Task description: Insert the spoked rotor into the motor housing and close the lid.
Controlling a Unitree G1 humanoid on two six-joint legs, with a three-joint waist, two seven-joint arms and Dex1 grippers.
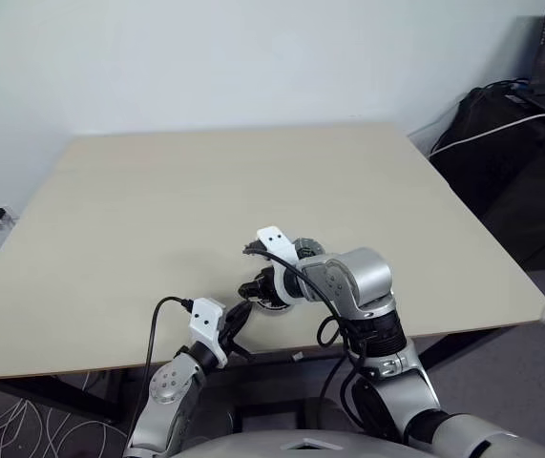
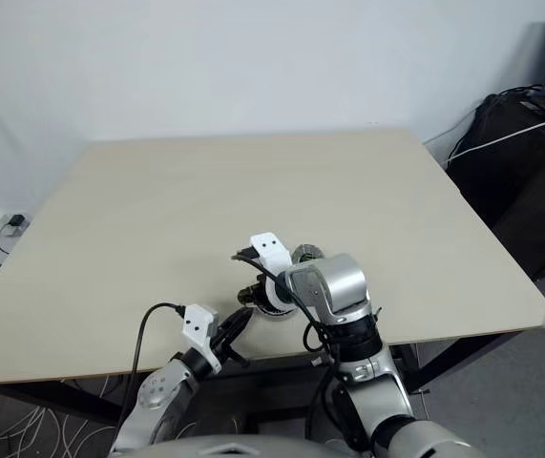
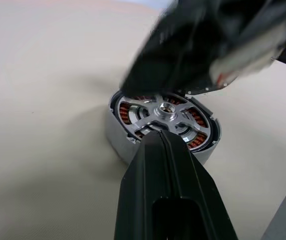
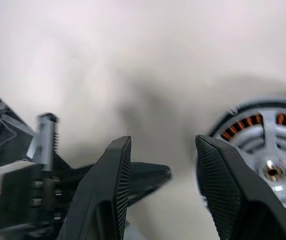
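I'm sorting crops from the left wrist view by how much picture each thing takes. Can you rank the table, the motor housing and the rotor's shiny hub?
1. The table, by far the largest.
2. The motor housing, partly covered by the left gripper's shut fingers.
3. The spoked rotor's hub, seated inside the housing, smallest.

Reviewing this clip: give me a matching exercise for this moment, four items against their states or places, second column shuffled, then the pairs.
Items:
1. spoked rotor
2. motor housing
3. left gripper
4. right gripper

States or places:
A. fingers closed together, tip at the housing's rim
B. fingers apart, nothing between them
C. seated inside the copper windings
D. resting on the table near its front edge

Pairs: 1-C, 2-D, 3-A, 4-B
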